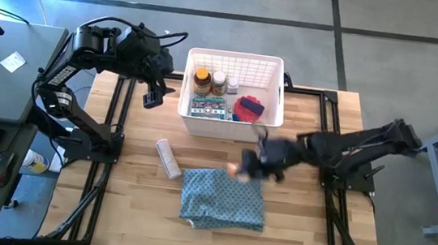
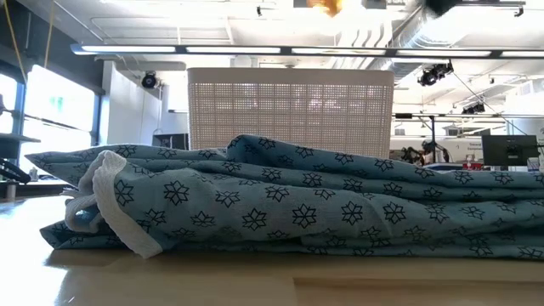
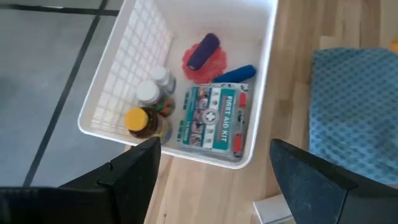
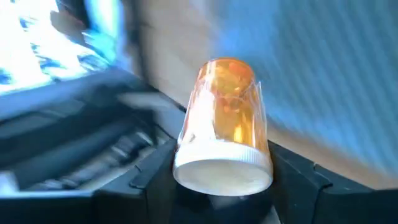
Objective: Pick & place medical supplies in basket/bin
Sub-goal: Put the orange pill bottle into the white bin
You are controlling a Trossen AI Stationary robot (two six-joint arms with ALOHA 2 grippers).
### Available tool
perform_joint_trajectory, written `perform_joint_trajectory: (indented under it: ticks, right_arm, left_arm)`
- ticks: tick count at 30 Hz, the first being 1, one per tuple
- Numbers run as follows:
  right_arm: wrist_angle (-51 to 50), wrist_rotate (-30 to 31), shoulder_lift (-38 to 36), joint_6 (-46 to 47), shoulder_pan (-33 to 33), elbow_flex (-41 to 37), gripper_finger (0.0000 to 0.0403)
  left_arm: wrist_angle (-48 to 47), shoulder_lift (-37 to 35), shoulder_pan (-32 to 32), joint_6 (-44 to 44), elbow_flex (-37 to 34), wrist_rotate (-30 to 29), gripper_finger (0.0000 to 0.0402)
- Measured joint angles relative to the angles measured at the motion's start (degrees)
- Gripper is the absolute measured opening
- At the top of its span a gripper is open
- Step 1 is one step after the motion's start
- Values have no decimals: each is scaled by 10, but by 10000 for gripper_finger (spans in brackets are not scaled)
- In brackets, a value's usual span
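Vial [image 4: 225,124], amber with a white cap, pinched between the two fingers of the right end effector [image 1: 240,170], which is above the surface just beside the upper right corner of the cloth [image 1: 221,199] and in front of the basket [image 1: 235,60]. Basket holds an amber bottle [image 3: 141,121], two white bottles [image 3: 149,93], a first aid kit [image 3: 214,118], a red disc [image 3: 202,59] and two tubes [image 3: 204,50]. Left end effector [image 3: 211,171]: fingers spread, empty, raised to the left of the basket; a white roll [image 1: 168,158] lies on the surface, left of the cloth.

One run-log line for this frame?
right hand: shut on orange vial, above cloth | left hand: open, left of basket
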Motion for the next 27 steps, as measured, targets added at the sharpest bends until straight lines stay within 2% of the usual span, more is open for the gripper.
perform_joint_trajectory:
  ticks: [4,9,14,19,23,27]
  right_arm:
    - [57,88,-1,-117,-73,36,204]
    - [24,100,43,-267,-179,145,204]
    - [-100,101,128,-392,-274,306,204]
    - [-251,92,238,-476,-363,453,204]
    - [-334,63,318,-515,-413,531,204]
    - [-417,15,388,-531,-452,573,204]
  left_arm:
    - [0,0,0,-4,0,-5,335]
    - [0,0,0,-4,0,-6,335]
    - [1,0,0,-4,0,-34,335]
    - [1,0,0,-6,0,-51,335]
    - [1,-2,0,-8,0,-51,335]
    - [1,-3,0,-8,0,-52,335]
